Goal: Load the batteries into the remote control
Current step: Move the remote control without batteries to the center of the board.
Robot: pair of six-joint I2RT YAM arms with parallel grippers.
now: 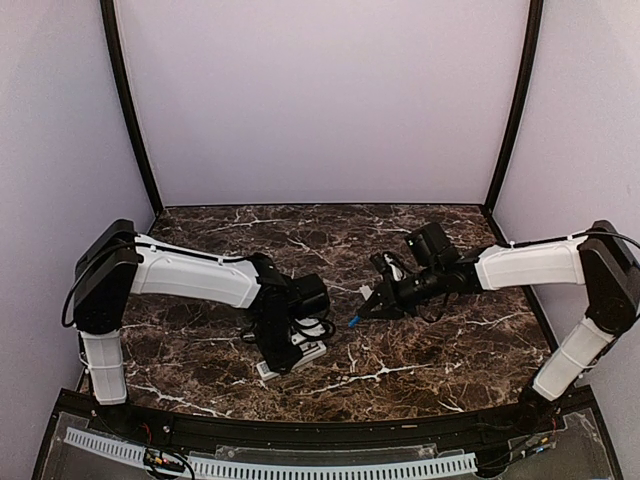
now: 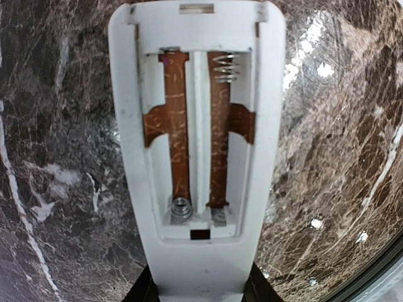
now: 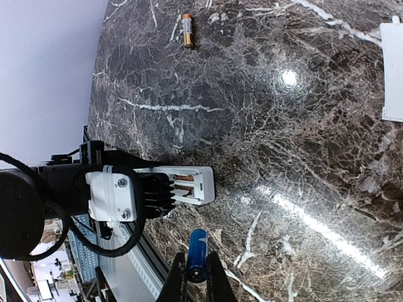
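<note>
Our right gripper (image 3: pixel 196 270) is clamped on the blue battery (image 3: pixel 197 251), with the remote control (image 3: pixel 189 184) just ahead of its fingertips. Our left gripper (image 2: pixel 200 290) pinches the remote's end, open compartment facing up. A second battery (image 3: pixel 187 30) lies far beyond.

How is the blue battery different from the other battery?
The right arm holds the blue battery in its jaws; the other battery lies loose on the table. The blue battery is plain blue; the other battery is brownish-gold with an orange end. Both are slim cylinders outside the remote.
</note>
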